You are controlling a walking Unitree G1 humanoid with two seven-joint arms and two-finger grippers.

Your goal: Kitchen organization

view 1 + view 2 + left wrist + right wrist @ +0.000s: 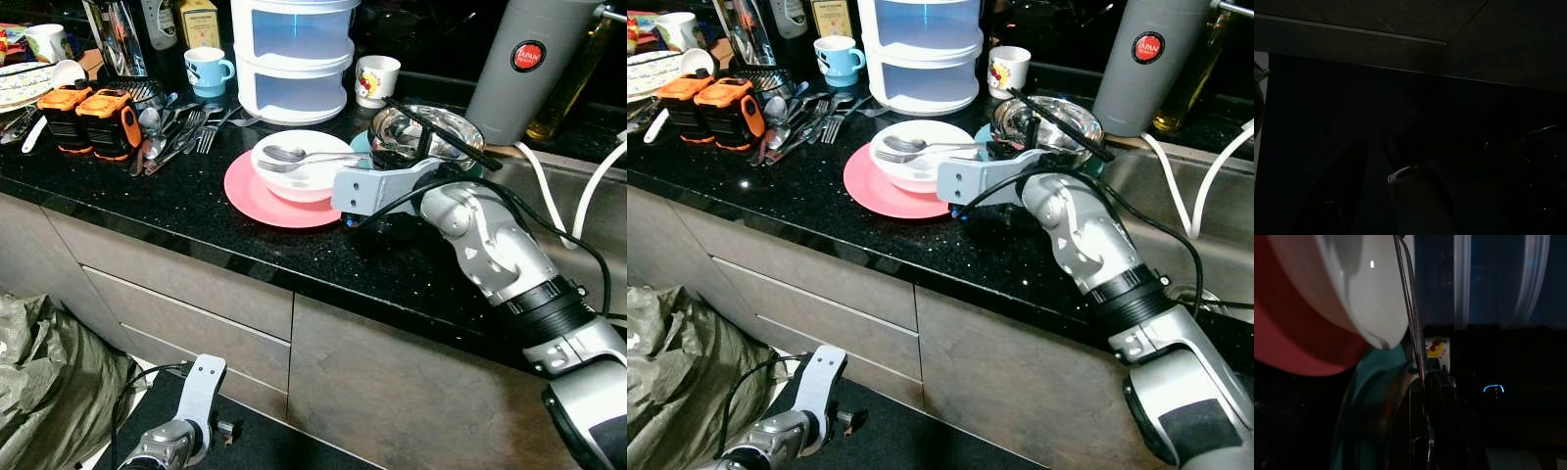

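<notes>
Just beyond the white bowl (302,164), the right gripper (1425,377) pinched a spoon (294,155) by its handle. Lifting it out seemed next, calling for a steady raise. The left gripper (217,433) hung idle, grip unclear.

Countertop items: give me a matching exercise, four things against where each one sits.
Things:
1. white bowl
2. spoon
3. steel bowl
4. blue mug

Places:
A. behind the loose cutlery
B. on the pink plate
C. just beyond the right gripper
D. inside the white bowl

Pairs: 1-B, 2-D, 3-C, 4-A
</notes>
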